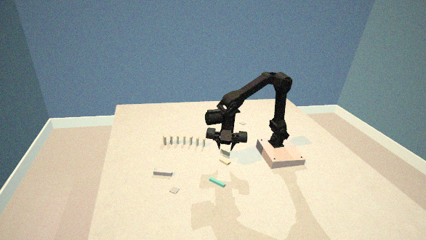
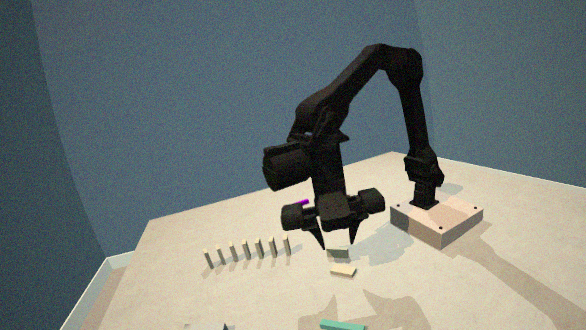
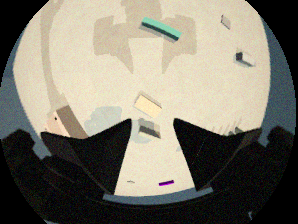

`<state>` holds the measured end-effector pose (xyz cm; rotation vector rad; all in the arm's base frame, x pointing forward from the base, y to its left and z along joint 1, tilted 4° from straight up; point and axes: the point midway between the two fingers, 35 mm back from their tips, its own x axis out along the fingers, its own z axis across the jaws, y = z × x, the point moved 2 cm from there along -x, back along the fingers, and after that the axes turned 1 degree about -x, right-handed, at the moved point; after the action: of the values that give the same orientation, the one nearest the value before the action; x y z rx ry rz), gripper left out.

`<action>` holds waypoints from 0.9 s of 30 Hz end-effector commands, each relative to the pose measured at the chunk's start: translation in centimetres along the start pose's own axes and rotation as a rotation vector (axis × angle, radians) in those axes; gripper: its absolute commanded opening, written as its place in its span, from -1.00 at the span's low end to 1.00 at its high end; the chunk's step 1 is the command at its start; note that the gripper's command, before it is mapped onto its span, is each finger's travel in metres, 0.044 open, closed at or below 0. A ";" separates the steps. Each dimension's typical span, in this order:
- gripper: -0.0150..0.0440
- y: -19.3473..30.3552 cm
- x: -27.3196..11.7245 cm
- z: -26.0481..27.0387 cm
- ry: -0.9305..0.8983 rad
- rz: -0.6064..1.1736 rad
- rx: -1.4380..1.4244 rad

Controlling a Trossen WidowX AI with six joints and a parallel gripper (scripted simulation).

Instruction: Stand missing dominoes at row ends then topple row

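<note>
A row of several upright cream dominoes [image 1: 184, 140] [image 2: 245, 249] stands left of the gripper; in the wrist view it is mostly hidden behind a finger. One loose domino [image 1: 225, 153] [image 2: 337, 253] [image 3: 149, 131] rests on its long edge, right of the row. Another loose domino [image 1: 224, 161] [image 2: 343, 271] [image 3: 148, 106] lies flat just in front of it. My gripper [image 1: 225, 148] [image 2: 338, 246] [image 3: 152, 121] is open and points down, with its fingertips close above the domino on edge. The domino on edge shows between the fingers; whether they reach down beside that domino is hard to tell.
A teal bar [image 1: 217, 182] [image 2: 342, 325] [image 3: 161, 29] lies in front. A grey block [image 1: 163, 173] [image 3: 245, 59] and a small flat piece [image 1: 174, 190] [image 3: 225, 22] lie front left. A purple bar [image 2: 302, 201] [image 3: 166, 183] lies behind the gripper. The robot's base [image 1: 289, 163] [image 2: 417, 226] is at the right.
</note>
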<state>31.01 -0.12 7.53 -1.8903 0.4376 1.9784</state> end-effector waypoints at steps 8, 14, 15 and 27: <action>1.00 -0.7 -0.5 2.3 0.017 -0.007 -0.983; 1.00 -0.7 -0.5 2.3 0.017 -0.007 -0.983; 1.00 -0.7 -0.5 2.3 0.017 -0.007 -0.983; 1.00 -0.8 0.8 2.1 0.018 -0.007 -0.983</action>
<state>29.45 1.46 7.79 -2.3817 -0.6580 2.3987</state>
